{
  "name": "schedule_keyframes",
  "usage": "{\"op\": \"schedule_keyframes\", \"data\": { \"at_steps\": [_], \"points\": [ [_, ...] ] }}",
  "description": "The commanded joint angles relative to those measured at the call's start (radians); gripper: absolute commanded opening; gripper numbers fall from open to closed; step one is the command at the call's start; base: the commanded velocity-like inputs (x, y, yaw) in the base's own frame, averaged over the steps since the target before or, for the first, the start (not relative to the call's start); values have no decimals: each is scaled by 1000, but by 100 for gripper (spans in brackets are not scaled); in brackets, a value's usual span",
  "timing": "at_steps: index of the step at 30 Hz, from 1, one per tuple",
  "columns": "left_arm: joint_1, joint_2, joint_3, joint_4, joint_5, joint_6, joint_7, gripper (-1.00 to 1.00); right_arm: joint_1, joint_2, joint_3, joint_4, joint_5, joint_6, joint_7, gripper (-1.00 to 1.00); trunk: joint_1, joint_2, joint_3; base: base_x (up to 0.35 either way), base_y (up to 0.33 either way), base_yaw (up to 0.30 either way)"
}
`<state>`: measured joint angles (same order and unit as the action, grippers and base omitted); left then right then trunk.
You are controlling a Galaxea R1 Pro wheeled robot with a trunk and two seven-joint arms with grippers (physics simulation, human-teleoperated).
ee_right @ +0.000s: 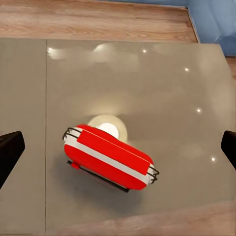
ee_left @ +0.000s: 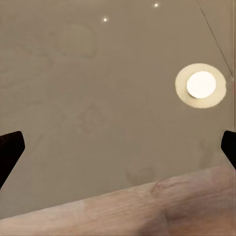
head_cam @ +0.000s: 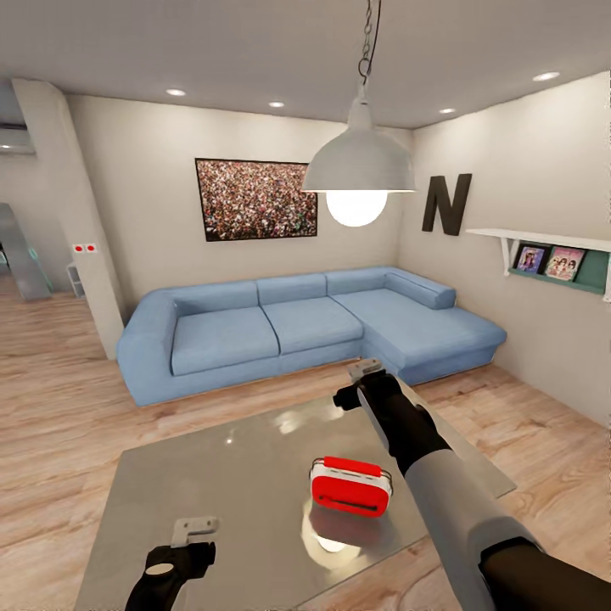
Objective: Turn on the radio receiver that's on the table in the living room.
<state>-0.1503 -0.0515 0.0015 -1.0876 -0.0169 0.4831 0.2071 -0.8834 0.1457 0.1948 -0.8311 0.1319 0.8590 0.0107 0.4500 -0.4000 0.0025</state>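
The red radio receiver (head_cam: pixel 350 485) stands upright on the glossy grey table (head_cam: pixel 212 475), near the table's right front part, its dark slot facing me. My right gripper (head_cam: pixel 367 373) hangs above the table beyond the radio, apart from it. In the right wrist view the radio (ee_right: pixel 109 157) lies below the open gripper (ee_right: pixel 118 147), whose fingertips (ee_right: pixel 10 150) show at the picture's edges. My left gripper (head_cam: pixel 195 528) hovers over the table's front left, open (ee_left: pixel 118 147), with bare table top (ee_left: pixel 98 98) and the table's edge under it.
A blue L-shaped sofa (head_cam: pixel 305 327) stands behind the table. A white pendant lamp (head_cam: pixel 359 165) hangs over it and reflects on the top (ee_left: pixel 200 84). A wall shelf (head_cam: pixel 552 255) juts out at the right. Light wood floor (head_cam: pixel 68 424) surrounds the table.
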Motion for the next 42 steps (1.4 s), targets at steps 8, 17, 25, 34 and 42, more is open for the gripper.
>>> {"op": "schedule_keyframes", "data": {
  "at_steps": [8, 17, 25, 34, 42],
  "points": [
    [0, 1, 0, 0, 0, 0, 0, 100, 0, 0, 1, 1, 1, 0, 0, 100, 0, 0, 0, -142, -166, 160],
    [0, 4, 1, 0, 1, 0, 0, 100, 0, 1, 3, 1, 1, 0, 0, 100, 0, 0, 0, -70, -63, 292],
    [0, 4, 2, 0, 1, 0, 0, 100, 0, 1, 3, 1, 0, 0, 0, 100, 0, 0, 0, -1, -228, 290],
    [0, 5, 2, 0, 0, -1, 1, 100, 0, 1, 3, 1, 1, -1, 0, 100, 0, 0, 0, 2, -138, 55],
    [0, 5, 2, 0, 0, -1, 2, 100, 0, 1, 3, 1, 2, -2, 0, 100, 0, 0, 0, 110, -284, 1]
  ]
}}
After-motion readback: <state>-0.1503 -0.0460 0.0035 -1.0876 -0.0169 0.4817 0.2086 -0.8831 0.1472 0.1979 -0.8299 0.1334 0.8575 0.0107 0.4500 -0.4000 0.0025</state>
